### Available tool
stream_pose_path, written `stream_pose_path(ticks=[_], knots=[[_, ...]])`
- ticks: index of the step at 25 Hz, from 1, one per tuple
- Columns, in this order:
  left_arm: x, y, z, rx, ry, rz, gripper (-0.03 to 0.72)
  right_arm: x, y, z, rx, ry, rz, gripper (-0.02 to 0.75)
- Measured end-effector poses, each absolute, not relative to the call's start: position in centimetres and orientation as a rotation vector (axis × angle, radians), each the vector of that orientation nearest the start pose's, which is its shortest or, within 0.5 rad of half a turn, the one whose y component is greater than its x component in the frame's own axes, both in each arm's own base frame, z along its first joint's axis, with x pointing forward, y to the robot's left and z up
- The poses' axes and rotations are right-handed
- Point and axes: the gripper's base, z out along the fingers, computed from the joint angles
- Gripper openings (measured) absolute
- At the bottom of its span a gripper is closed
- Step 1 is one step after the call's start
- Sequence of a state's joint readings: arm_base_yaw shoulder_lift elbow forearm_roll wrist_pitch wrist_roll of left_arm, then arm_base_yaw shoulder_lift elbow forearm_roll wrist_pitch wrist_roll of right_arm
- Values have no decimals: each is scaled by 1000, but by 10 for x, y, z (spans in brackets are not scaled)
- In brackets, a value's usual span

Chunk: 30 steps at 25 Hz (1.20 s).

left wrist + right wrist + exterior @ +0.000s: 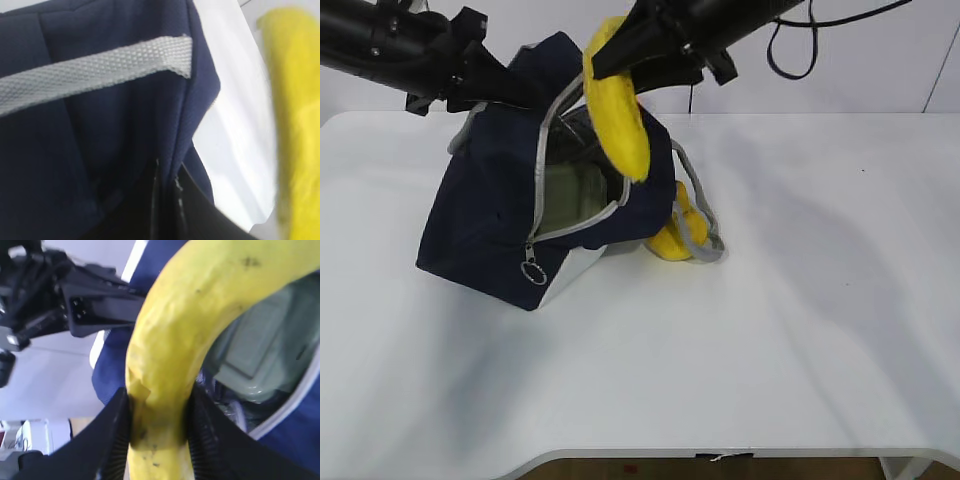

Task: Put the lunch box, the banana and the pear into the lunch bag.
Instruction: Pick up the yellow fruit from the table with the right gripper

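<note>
banana (617, 112) was clamped by right end effector (157, 425) over lunch bag (490, 215) mouth | left end effector clenched on bag rim | lunch box (245, 357) seen inside | pear (672, 238) on tabletop (820, 300) beside bag | banana best lowered beside box before release

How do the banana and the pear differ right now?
The banana hangs in the air over the open bag, clamped in the right arm's jaws; the pear lies on the table beside the bag, touched by neither arm. The banana is long and curved, the pear squat. Both are yellow.
</note>
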<state>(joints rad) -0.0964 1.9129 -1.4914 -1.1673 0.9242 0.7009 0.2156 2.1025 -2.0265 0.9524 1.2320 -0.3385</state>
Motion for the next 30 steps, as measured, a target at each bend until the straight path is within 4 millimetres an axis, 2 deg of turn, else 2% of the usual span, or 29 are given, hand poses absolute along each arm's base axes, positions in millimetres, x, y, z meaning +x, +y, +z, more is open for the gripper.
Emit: stream_pose_path(ticks=[5, 12, 21, 30], knots=[[409, -108, 271, 212, 2314, -1169, -8, 437, 179, 300, -497, 2475, 1264, 267], [409, -108, 272, 214, 2298, -1189, -8, 446, 181, 275, -482, 2516, 1289, 267], [409, -109, 272, 216, 2294, -1190, -8, 453, 186, 257, -459, 2499, 1343, 267], [409, -109, 273, 226, 2288, -1194, -8, 458, 202, 245, -443, 2439, 1397, 267]])
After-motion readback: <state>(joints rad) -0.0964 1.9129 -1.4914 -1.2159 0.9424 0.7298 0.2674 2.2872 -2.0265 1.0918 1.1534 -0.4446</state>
